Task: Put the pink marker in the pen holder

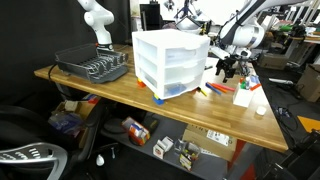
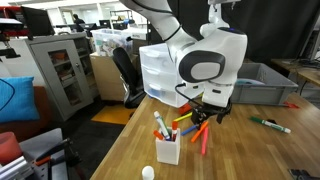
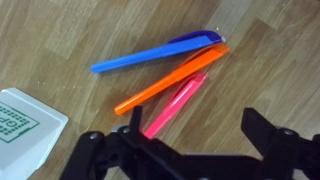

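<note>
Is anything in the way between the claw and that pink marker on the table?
Nothing visible does: the open black gripper hangs directly over the pink marker. A long orange marker lies close alongside it.

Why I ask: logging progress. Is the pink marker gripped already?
No, the pink marker lies on the table below the open gripper.

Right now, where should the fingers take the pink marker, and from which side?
Probably its lower-left half in the wrist view, from straight above. The pink marker lies flat, and its upper end crowds the orange marker; the gap between them opens toward the lower end. The gripper is open.
</note>
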Tool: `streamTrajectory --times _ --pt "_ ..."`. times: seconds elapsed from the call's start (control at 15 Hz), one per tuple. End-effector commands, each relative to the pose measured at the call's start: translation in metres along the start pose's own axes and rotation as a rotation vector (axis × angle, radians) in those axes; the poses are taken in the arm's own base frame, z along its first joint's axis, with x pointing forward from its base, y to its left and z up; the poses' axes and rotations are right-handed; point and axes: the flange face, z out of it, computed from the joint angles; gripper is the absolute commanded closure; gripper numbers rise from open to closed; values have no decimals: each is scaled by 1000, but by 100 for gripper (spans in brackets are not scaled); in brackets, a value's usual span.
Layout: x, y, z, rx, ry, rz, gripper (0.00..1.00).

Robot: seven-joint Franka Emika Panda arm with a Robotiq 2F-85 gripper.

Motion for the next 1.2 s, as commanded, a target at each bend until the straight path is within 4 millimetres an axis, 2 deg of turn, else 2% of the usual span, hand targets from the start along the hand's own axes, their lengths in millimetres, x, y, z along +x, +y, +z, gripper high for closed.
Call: streamTrajectory --times 0.0,0.4,0.73,0.87,1.07,1.13 --pt "2 0 3 -4 -4 23 0" --pt "24 6 30 19 27 146 0" --pt "37 3 40 77 54 214 0" --pt "36 3 40 81 45 229 5" --pt "37 3 40 87 45 240 5" --pt "37 3 41 87 45 243 18"
